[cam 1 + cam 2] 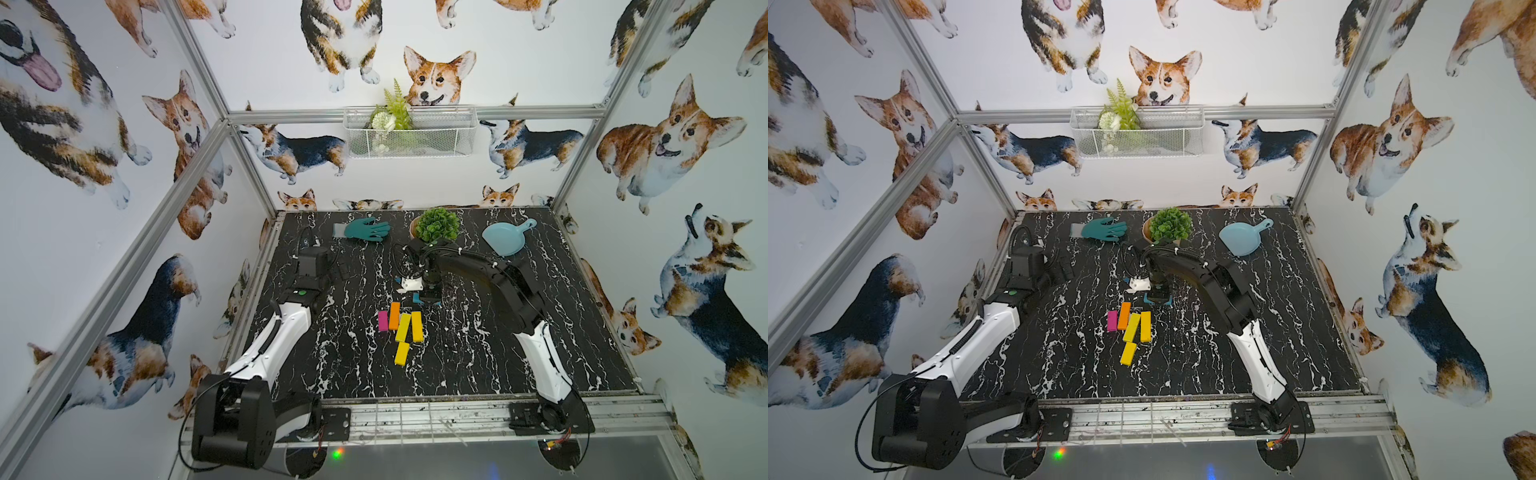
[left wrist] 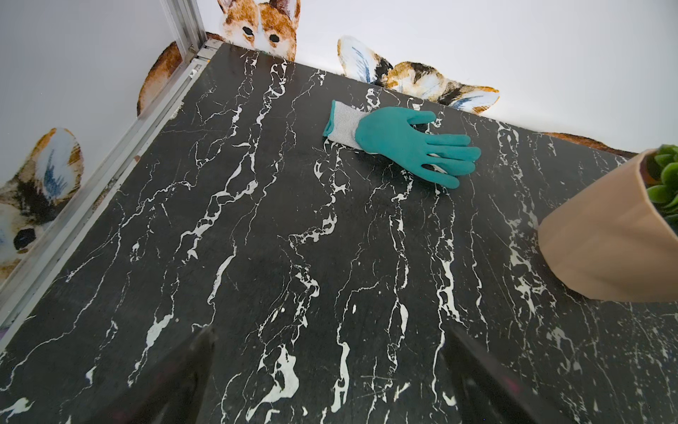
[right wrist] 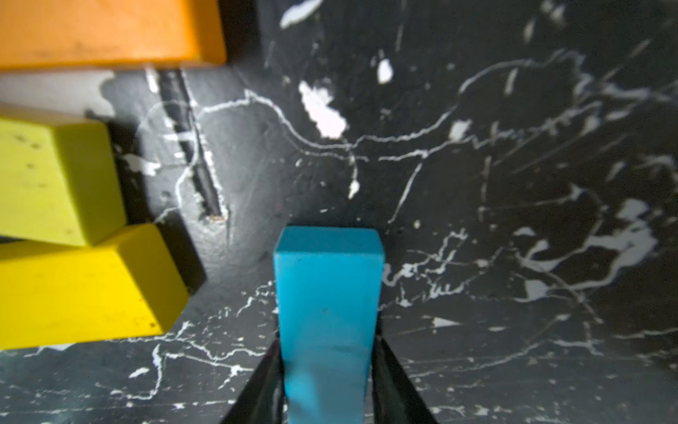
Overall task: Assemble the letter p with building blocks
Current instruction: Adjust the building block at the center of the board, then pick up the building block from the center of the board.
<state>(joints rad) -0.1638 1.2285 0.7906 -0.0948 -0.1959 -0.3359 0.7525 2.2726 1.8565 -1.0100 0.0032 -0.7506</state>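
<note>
The right tool (image 1: 428, 298) is hanging over the teal block (image 1: 416, 297), just beyond the orange block (image 1: 394, 316) and yellow blocks (image 1: 403, 327) on the desk (image 1: 478, 353). In the left wrist view, the left tool (image 2: 330, 330) is gaping wide above the desk. In the right wrist view, the jaws are flanking the teal block closely; I cannot tell whether they are gripping it.

Bright, even light (edges warped); orange block (image 3: 110, 33) blurred up close.
</note>
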